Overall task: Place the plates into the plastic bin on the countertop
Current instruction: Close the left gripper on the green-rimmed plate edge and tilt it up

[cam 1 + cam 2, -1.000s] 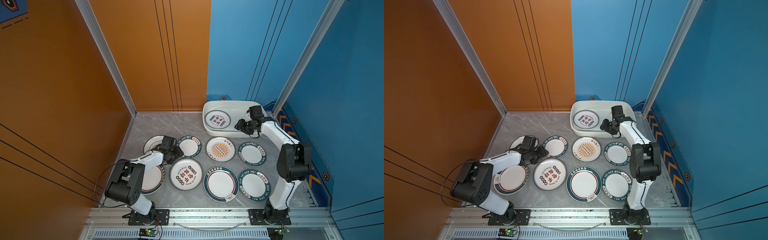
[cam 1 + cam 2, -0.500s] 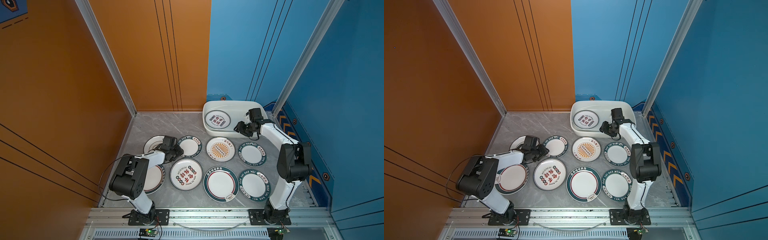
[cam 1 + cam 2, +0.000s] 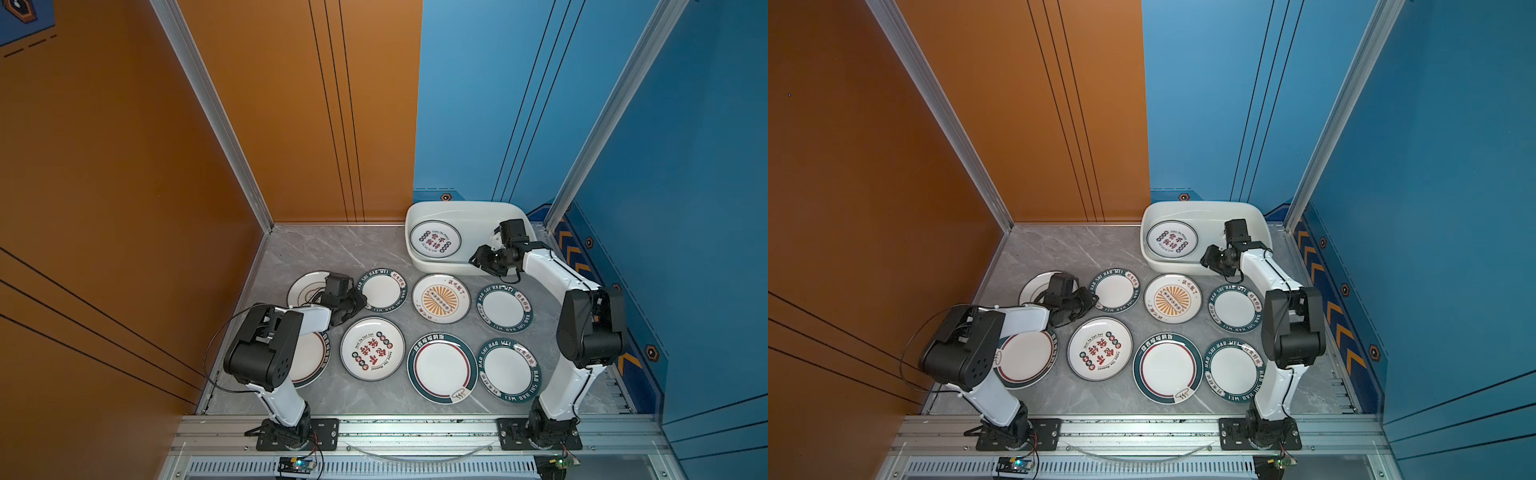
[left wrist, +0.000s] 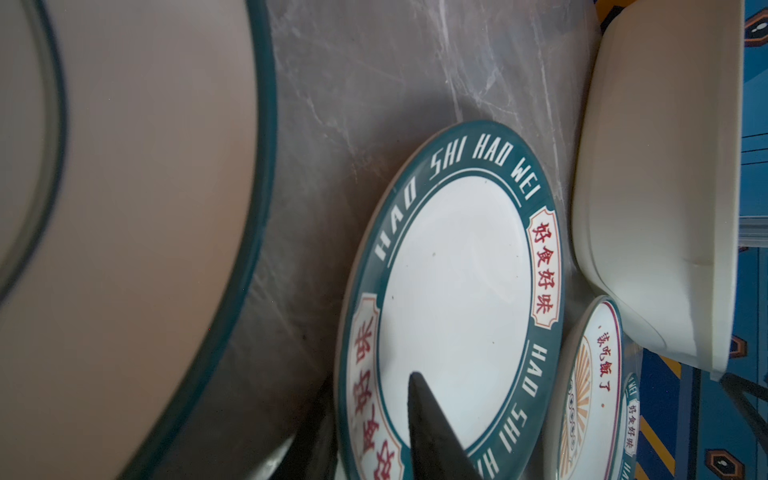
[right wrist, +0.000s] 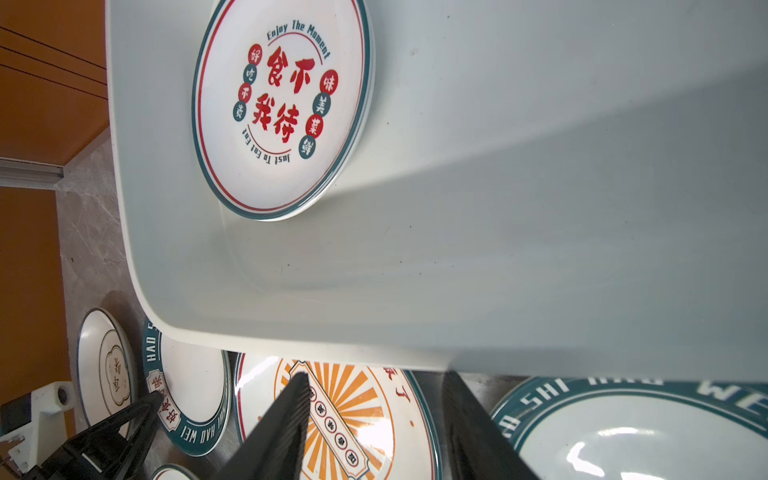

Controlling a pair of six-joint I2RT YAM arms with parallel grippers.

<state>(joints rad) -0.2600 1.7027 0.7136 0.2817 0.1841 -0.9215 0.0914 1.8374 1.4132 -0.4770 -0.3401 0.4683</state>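
Several plates lie flat on the countertop; another, with red characters, lies in the white plastic bin at the back right. My left gripper straddles the near rim of a small green-rimmed plate. One finger lies over its white well and the other sits outside the rim. The gap is narrow, and whether the pads press the rim does not show. My right gripper hangs open and empty over the bin's front wall.
The orange sunburst plate and a green-rimmed plate lie just in front of the bin. A red-character plate and a large green-rimmed one sit nearer. My left arm covers part of two plates at the left. An orange wall stands left, a blue one right.
The left jaws have narrowed around the small green-rimmed plate's rim and the left elbow has swung slightly toward the back. The right gripper has drifted a little toward the bin's front wall, still open.
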